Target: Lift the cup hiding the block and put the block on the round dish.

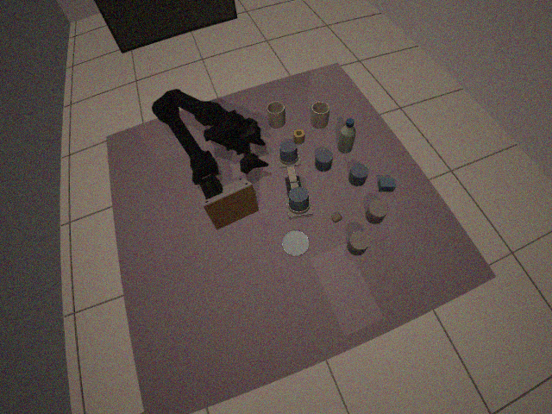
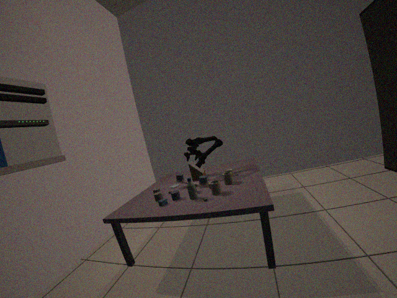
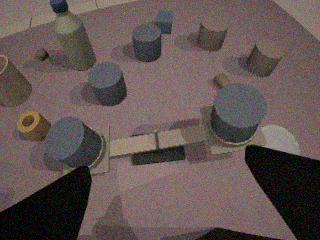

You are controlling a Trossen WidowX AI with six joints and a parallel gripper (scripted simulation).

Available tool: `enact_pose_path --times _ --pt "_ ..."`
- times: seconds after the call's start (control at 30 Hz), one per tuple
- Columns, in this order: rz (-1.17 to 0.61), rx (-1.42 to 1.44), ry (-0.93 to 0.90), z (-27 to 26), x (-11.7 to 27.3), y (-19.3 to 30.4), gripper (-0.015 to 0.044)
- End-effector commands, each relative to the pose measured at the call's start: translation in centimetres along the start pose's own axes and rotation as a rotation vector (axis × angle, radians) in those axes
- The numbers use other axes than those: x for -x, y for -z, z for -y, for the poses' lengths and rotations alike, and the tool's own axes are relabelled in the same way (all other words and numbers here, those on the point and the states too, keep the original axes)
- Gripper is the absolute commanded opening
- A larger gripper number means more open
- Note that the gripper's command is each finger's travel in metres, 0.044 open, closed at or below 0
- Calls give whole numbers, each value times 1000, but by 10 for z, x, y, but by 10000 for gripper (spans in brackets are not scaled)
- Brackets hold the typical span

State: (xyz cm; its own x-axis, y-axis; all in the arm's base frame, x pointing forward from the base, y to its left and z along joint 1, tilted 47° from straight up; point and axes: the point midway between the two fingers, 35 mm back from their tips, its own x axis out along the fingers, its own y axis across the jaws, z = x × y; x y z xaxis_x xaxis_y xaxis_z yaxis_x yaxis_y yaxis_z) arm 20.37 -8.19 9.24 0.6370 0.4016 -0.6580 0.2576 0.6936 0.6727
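The balance (image 1: pixel 291 172) (image 3: pixel 132 146) has a pale beam. A blue-grey cup (image 1: pixel 288 153) (image 3: pixel 74 142) stands on the end farther from the dish. The identical cup (image 1: pixel 298 198) (image 3: pixel 238 114) stands on the end nearer the dish. I cannot tell surely which end is lower. The block is not in view. The round dish (image 1: pixel 295 243) (image 3: pixel 281 140) (image 2: pixel 174 185) is pale and bare where it shows. My gripper (image 1: pixel 266 153) (image 3: pixel 170 163) is open and empty, above the table on the arm's side of the balance, touching neither cup.
A brown upright board (image 1: pixel 231 207) stands by the arm's base. Beyond the balance are two blue-grey cylinders (image 1: pixel 323 159) (image 3: pixel 147 42), a bottle (image 1: pixel 346 137) (image 3: pixel 75 40), a blue block (image 1: pixel 386 183) and two tan cylinders (image 1: pixel 358 242). Two open tan cups (image 1: pixel 276 115) and an orange ring (image 1: pixel 298 136) (image 3: pixel 34 125) stand near the far end.
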Motion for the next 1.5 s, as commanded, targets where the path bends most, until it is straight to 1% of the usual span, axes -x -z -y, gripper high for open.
enact_pose_path --times 0.0,0.57,0.9,1.47 --pt "-20 25 -15 -2 -2 0 440" --pt "-230 518 -134 -39 -42 -27 440" --pt "-335 736 -208 -65 -67 -32 440" --pt "-507 1222 -451 -113 -121 -27 440"
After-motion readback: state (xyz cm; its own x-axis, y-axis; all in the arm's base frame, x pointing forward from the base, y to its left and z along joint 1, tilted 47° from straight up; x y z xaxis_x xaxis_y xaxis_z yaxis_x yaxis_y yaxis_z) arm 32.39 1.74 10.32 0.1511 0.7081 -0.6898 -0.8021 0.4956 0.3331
